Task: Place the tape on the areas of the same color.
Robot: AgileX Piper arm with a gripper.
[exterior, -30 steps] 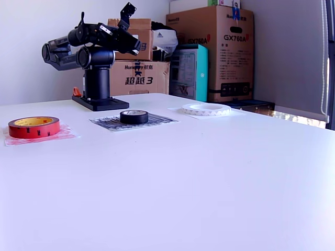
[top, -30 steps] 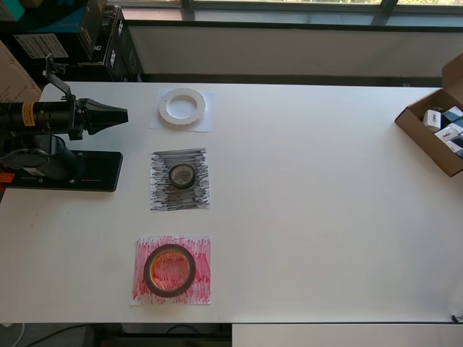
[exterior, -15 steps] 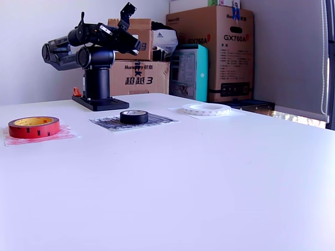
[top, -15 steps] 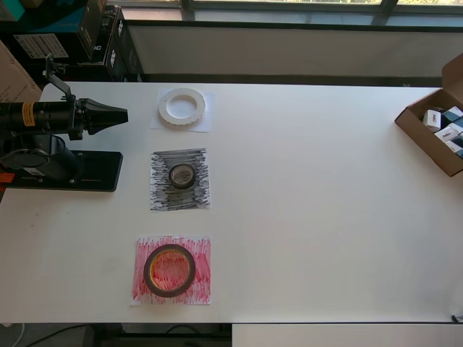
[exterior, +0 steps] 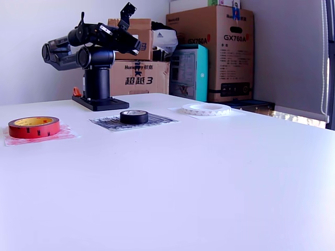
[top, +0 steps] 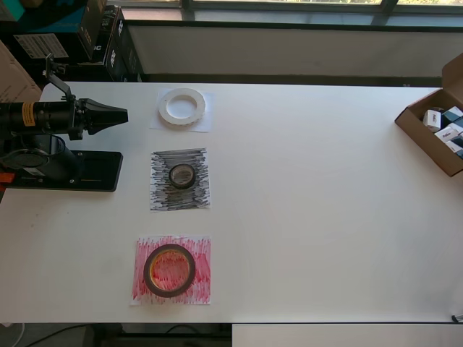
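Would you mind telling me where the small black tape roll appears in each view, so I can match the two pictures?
Overhead view: the black roll lies flat, left of centre, on the black scribbled patch.
Exterior view: the black roll sits left of centre, mid-height, on that patch.
Shared landmark: the arm's black base plate, just beyond the patch.

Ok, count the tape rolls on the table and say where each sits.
3. The white roll lies on the white patch, the black roll on the black patch, the reddish-brown roll on the red patch. None appears hidden.
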